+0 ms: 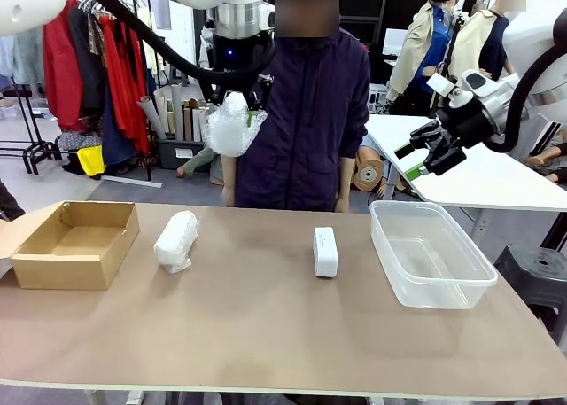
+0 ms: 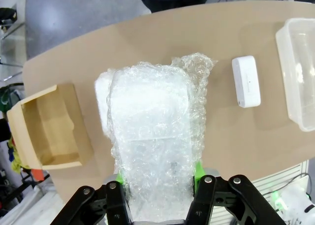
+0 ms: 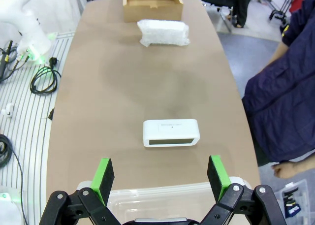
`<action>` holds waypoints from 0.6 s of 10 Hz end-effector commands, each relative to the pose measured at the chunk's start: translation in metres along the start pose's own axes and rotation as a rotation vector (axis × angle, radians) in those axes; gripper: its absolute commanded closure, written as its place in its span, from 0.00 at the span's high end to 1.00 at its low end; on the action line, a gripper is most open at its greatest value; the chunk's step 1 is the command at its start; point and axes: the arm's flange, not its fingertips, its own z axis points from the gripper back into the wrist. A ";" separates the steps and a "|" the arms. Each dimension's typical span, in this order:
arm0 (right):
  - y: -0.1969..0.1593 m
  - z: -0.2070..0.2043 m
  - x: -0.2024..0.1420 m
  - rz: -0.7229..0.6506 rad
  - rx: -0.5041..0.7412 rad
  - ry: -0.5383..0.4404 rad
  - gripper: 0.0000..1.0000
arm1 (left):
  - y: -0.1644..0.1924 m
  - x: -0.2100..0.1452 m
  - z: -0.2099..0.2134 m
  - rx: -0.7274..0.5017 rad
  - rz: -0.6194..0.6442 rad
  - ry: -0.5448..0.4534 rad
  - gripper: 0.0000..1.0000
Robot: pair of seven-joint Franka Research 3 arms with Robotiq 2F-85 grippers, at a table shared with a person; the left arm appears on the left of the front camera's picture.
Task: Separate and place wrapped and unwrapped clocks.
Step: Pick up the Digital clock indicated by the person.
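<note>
The left gripper (image 1: pixel 237 102) pinches a bubble-wrapped clock (image 1: pixel 230 126) high above the desk (image 1: pixel 266 343), while the right gripper (image 1: pixel 422 157) hangs spread wide, at two o'clock from the unwrapped clock (image 1: pixel 325 251).

The left arm (image 1: pixel 35 2) entered from the upper left, its wrist high and pointing straight down. The left gripper (image 1: pixel 235 104) was clamped on a bundle (image 1: pixel 230 128), green pads pressed to its sides. The right arm (image 1: pixel 532 42) hung raised at the right, wrist tilted down-left, the right gripper (image 1: pixel 418 157) spread wide and empty
</note>
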 end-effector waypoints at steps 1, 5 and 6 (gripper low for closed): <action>0.001 0.001 0.001 0.002 -0.001 -0.006 1.00 | 0.003 0.000 0.000 0.000 0.004 -0.006 0.00; 0.001 0.001 0.001 0.002 -0.001 -0.006 1.00 | 0.003 0.000 0.000 0.000 0.004 -0.006 0.00; 0.001 0.001 0.001 0.002 -0.001 -0.006 1.00 | 0.003 0.000 0.000 0.000 0.004 -0.006 0.00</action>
